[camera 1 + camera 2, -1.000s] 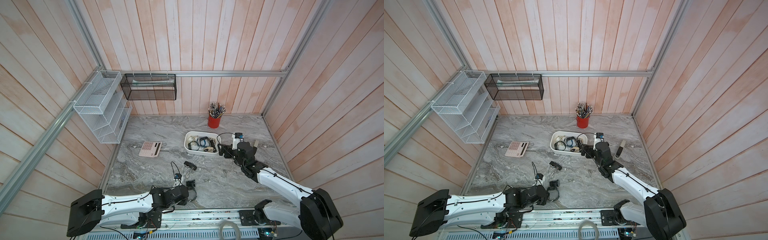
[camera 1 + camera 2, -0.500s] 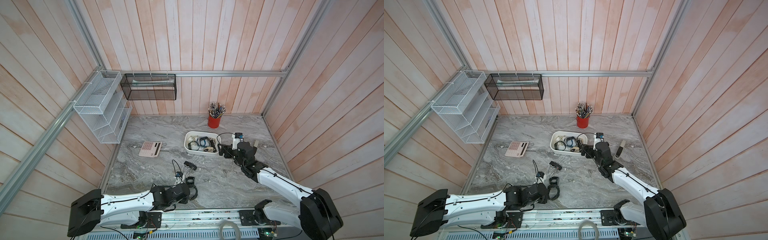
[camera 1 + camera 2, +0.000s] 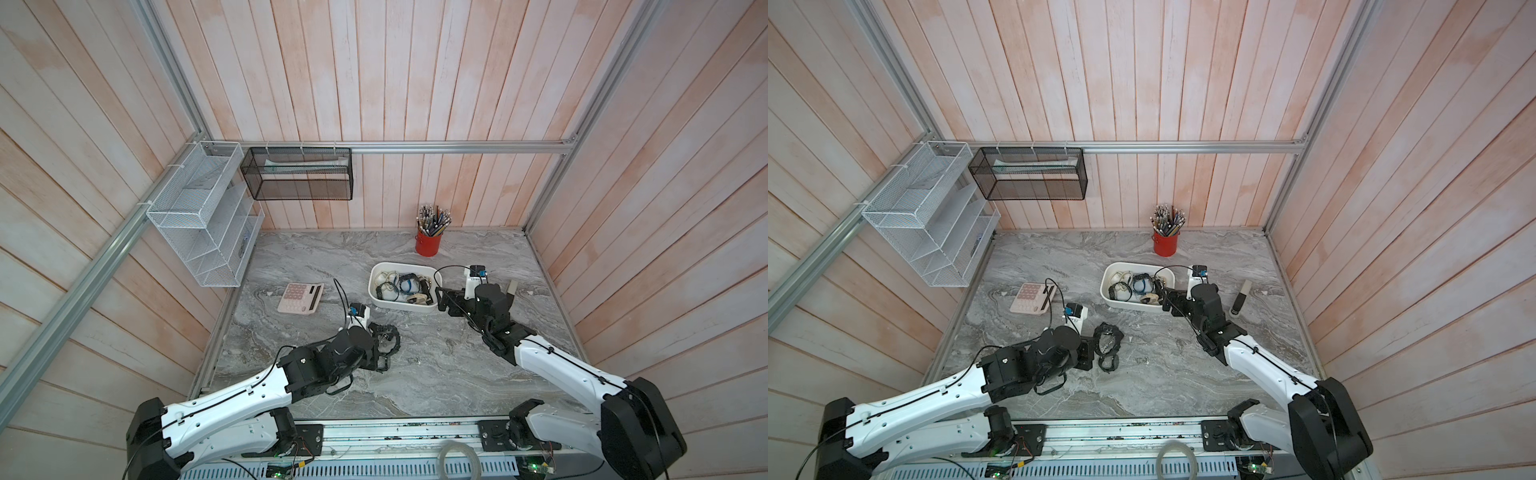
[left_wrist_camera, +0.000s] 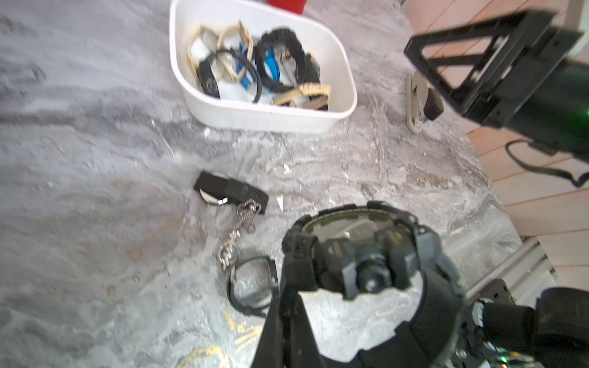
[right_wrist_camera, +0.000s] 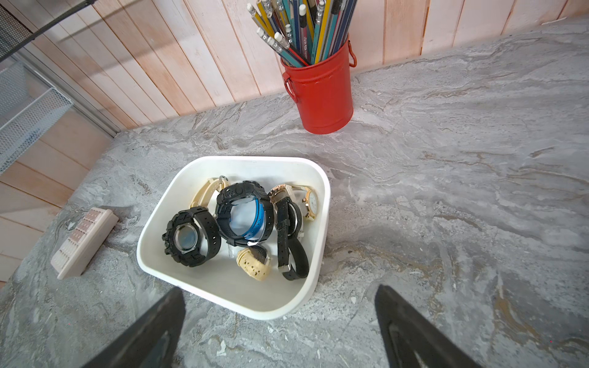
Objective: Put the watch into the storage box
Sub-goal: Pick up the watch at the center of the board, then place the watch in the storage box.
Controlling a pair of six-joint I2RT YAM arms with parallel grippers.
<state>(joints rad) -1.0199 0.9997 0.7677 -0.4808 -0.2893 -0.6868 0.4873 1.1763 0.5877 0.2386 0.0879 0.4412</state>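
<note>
The left arm lay stretched low and forward, the left gripper clamped tight on a black watch. The right arm reached forward, the right gripper spread wide, holding nothing.

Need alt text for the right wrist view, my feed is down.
The white storage box sits on the marble table holding several watches, just ahead of the open right gripper. A red pen cup full of pencils stands beyond the box, a pink calculator beside it.

Storage box: one counted. Watches inside box: about six. Black watches outside box: three. Red pen cup behind box: one. Calculator left of box: one. Mesh baskets beyond box: two.
</note>
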